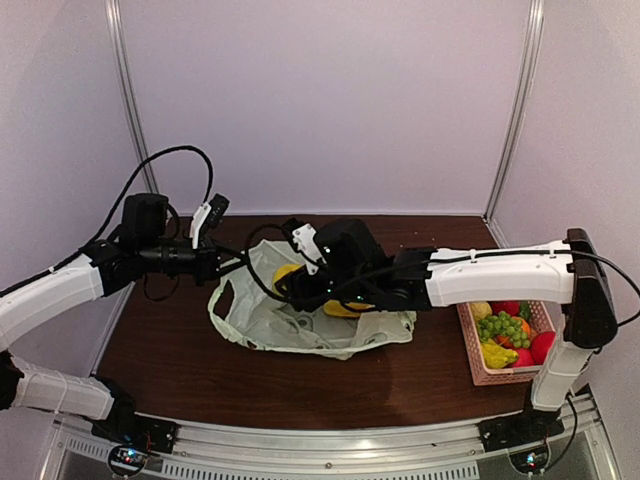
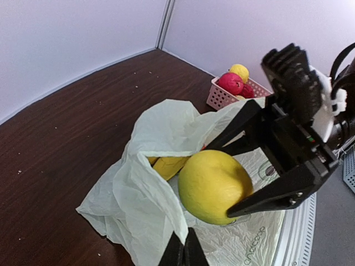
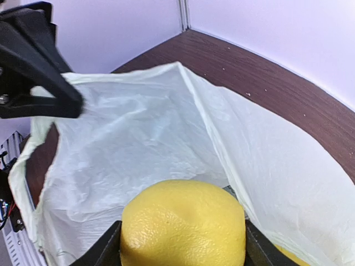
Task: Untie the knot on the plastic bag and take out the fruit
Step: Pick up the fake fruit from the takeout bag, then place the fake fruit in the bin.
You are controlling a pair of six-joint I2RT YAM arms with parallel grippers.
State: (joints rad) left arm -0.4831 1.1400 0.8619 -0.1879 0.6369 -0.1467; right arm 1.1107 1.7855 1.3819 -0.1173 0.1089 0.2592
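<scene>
The pale green plastic bag (image 1: 300, 325) lies mid-table with its mouth pulled open; no knot shows. My left gripper (image 1: 243, 262) is shut on the bag's upper edge and holds it up, its tips (image 2: 184, 250) pinching the thin plastic (image 2: 138, 188). My right gripper (image 1: 290, 284) reaches into the mouth, and its black fingers (image 2: 272, 197) close on a round yellow fruit (image 2: 213, 185) from both sides. In the right wrist view this fruit (image 3: 183, 221) fills the space between the jaws. An elongated yellow fruit (image 2: 169, 165) lies deeper in the bag.
A pink slatted basket (image 1: 478, 365) stands at the right edge beside the right arm's base, holding green grapes (image 1: 503, 327), red fruits (image 1: 542, 345) and yellow ones. The enclosure's walls rise close behind and to both sides. Dark wood table (image 1: 180, 350) surrounds the bag.
</scene>
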